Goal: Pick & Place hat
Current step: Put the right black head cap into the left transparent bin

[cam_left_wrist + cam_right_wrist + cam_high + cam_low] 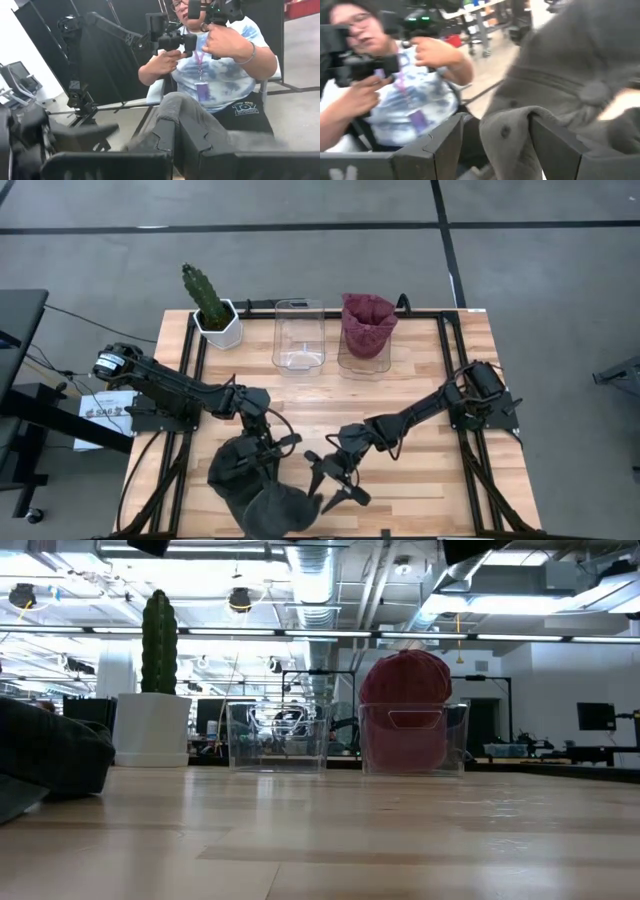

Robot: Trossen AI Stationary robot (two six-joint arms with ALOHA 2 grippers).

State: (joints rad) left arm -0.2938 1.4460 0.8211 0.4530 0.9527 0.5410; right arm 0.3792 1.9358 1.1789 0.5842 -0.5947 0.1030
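A dark grey hat (pixel 258 492) lies bunched at the table's near edge, left of the middle; the low view shows it as a dark mass (pixel 50 755) at the left. My left gripper (pixel 272 455) is shut on another grey hat, held above it. My right gripper (pixel 325 485) stands open at the hat's right side, with a flap of grey cloth (pixel 507 132) between its fingers. A maroon hat (pixel 367 323) sits in the right one of two clear containers at the far side. My left gripper pinches a raised fold of the held grey hat's cloth (pixel 176 107) between its two fingers, coming about level from the table's far left. The rest of the hat sags below the fingers, and its lower part (pixel 40 802) hangs clear of the table. My right gripper has the grey flap between its open fingers (pixel 547 137); whether they touch it I cannot tell.
An empty clear container (pixel 299 335) stands at the far middle beside the one with the maroon hat. A cactus in a white pot (pixel 213 312) stands at the far left. Beyond the near edge a person (pixel 220 65) holds two hand controllers.
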